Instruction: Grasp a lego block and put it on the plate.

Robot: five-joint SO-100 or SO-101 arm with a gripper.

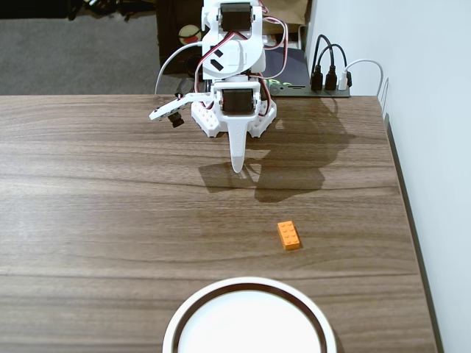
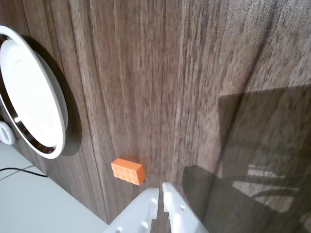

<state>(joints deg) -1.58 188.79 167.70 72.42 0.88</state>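
Orange lego block (image 1: 288, 235) lies loose on the wood table (image 1: 96, 191), between the plate (image 1: 249, 285) and the arm; the jaws, nearly closed and empty, could nudge it aside unless they widen first

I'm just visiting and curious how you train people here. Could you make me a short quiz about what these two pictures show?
1. True or false: the lego block already lies on the plate.
2. Multiple choice: in the wrist view, the gripper has its fingertips A) clamped on the block, B) close together with nothing between them, C) resting on the plate.
3. Fill in: the block's colour is ____.

Key:
1. False. It lies on the bare wooden table, apart from the plate.
2. B. The block sits on the table just left of the fingertips in that view, untouched.
3. Orange.
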